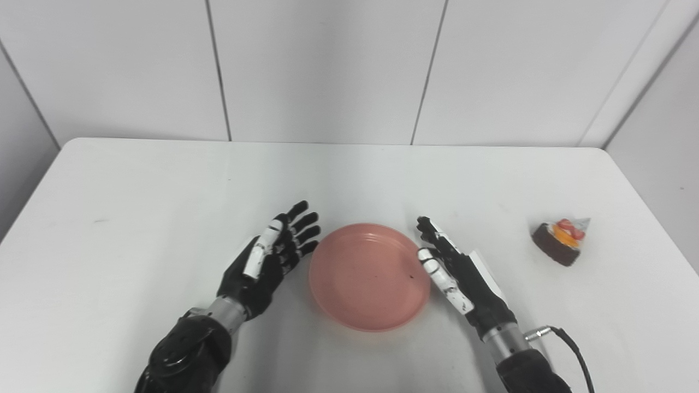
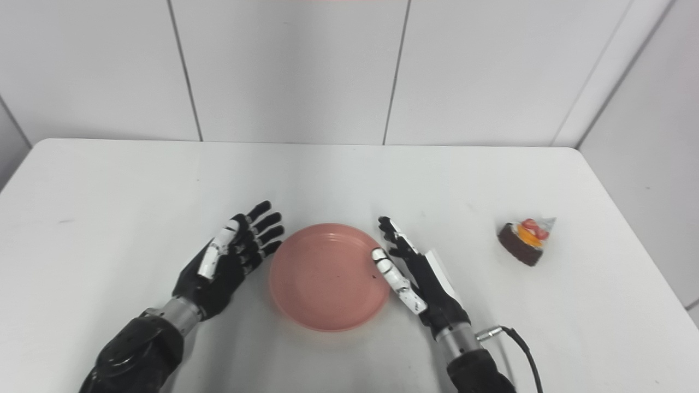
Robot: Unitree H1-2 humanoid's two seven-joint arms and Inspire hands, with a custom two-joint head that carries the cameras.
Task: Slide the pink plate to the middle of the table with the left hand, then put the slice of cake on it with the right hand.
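Note:
The pink plate (image 1: 369, 275) lies empty on the white table (image 1: 164, 185), near the middle and toward the front edge. My left hand (image 1: 270, 259) is open just left of the plate, fingers spread, close to its rim. My right hand (image 1: 456, 270) is open just right of the plate, its thumb at the rim. The slice of cake (image 1: 562, 240), dark brown with orange and red fruit on top, lies on the table at the right, well apart from my right hand. It also shows in the right eye view (image 2: 527, 240).
A black cable (image 1: 570, 346) runs from my right wrist toward the bottom edge. White wall panels stand behind the table's far edge. The table's right edge is to the right of the cake, with a clear gap between.

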